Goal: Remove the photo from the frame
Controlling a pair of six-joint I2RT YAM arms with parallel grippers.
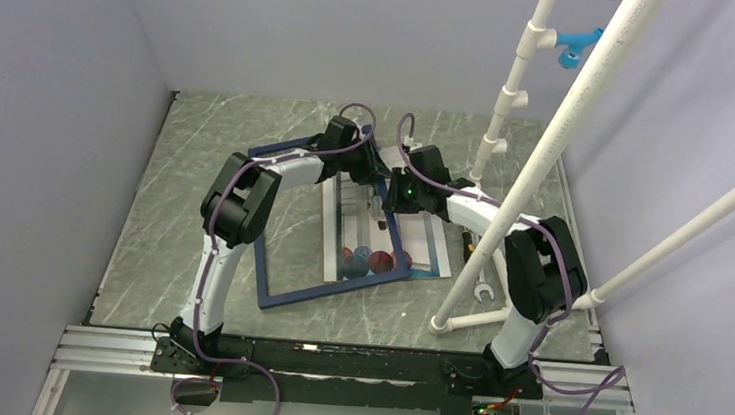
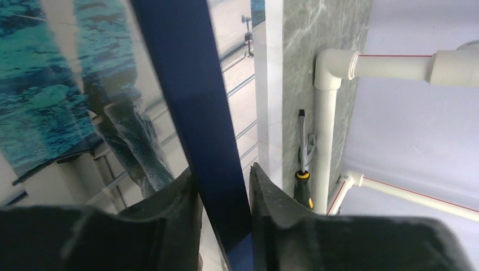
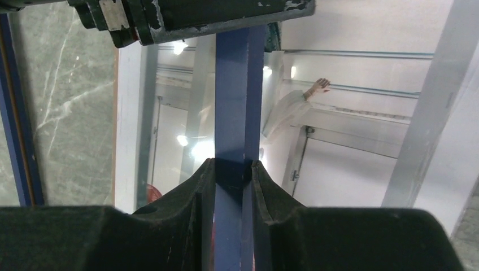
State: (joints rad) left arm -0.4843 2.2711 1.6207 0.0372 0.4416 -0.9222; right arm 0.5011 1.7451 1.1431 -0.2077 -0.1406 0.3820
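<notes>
- Top external view: we find the frame [image 1: 336, 289], its right rail held up off the table [image 1: 193, 202], turned at an angle to the table's edges. Its far right end sits under both wrists.
- We find the photo [image 1: 430, 245] flat on the table. Part of it lies within the frame's opening and part reaches out past the right rail, so that rail crosses over the print.
- Red and blue balls show at the photo's near end.
- Left wrist view: the left gripper [image 2: 222, 169] has its jaws drawn in on the frame's right rail. The blue rail fills the gap between the fingers [image 2: 169, 214], one against each side.
- In this view we see the photo's teal water to the left of the rail. Its white border lies to the right, with bare table beyond.
- Right wrist view: the right gripper [image 3: 232, 164] has its jaws set narrow and pinching the same blue rail, one finger on each flat side.
- The left gripper's dark body shows at the top edge of this view, on the rail just beyond the right gripper.
- We note another rail of the frame at the left edge of this view, with bare table between it and the photo's white border.
- Right of the photo, a screwdriver [image 2: 303, 164] with a black and yellow handle lies alongside a white pipe [image 2: 325, 141].
- A wrench [image 1: 483, 290] lies on the table just near of the screwdriver.
</notes>
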